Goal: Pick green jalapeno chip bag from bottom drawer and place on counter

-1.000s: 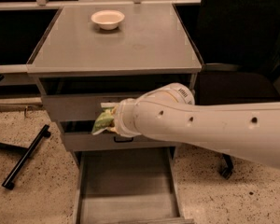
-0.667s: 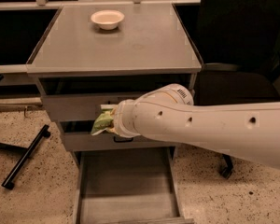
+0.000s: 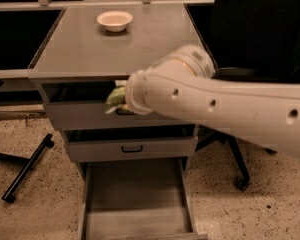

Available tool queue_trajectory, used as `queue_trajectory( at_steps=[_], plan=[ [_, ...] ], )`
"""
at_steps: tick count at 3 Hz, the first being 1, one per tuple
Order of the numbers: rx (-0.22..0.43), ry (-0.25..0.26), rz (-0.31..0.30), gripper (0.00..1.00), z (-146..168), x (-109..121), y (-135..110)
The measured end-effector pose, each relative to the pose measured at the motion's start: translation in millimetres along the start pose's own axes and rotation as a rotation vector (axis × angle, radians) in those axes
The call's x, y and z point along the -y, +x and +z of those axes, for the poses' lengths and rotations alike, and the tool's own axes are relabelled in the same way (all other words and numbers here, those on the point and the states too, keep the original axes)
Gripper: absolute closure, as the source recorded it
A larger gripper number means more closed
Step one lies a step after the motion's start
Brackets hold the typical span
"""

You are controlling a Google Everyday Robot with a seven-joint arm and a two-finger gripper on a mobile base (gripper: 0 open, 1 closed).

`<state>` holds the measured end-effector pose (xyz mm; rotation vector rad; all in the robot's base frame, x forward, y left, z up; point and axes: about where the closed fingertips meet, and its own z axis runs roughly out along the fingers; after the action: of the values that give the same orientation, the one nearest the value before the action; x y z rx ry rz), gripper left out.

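One claw, bag higher, near counter

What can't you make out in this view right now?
All in the camera view:
- the gripper, at the end of the arm before the top drawer: hidden behind the white wrist.
- the green jalapeno chip bag: only its left part shows past the wrist; lettering blurred.
- the bottom drawer: front cut off by the lower edge.
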<state>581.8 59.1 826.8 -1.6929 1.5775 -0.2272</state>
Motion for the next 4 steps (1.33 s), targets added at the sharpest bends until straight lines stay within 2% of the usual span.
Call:
queue_trajectory(
  at_steps=[1,2,3,4],
  plan=[
    [-0.061,0.108,-0.116,1.00,-24.1,80.8,-19.8],
    [-0.093,0.225,-0.215,1.00,-37.3,158.2,-50.5],
    [-0.141,0.269,-0.221,1.00,-25.6,217.1,-50.0],
    [-0.194,0.236,-0.171,1.00,6.9,244.8,-7.9]
  ],
)
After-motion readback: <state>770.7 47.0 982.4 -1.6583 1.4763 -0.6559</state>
